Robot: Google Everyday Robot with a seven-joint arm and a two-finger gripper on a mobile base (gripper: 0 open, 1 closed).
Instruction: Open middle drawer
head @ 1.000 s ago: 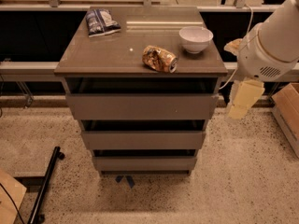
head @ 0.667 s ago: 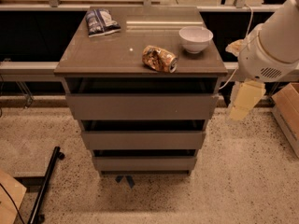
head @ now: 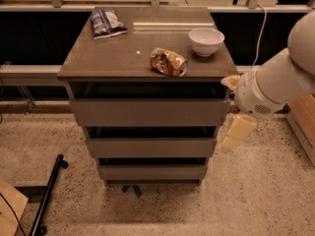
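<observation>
The cabinet has three grey-brown drawers. The middle drawer is the second front down; it sits in line with the fronts above and below it, with a dark gap above it. My gripper is at the cabinet's right side, level with the top and middle drawers. Its cream fingers are spread apart and hold nothing. One finger points down beside the middle drawer's right end, and the other tip shows near the cabinet top's right corner. The white arm reaches in from the right.
On the cabinet top lie a crushed can, a white bowl and a blue chip bag. A black bar lies on the speckled floor at the lower left. A box edge is at the right.
My gripper and arm have moved down and to the left, closer to the cabinet's right side. The drawers have not moved.
</observation>
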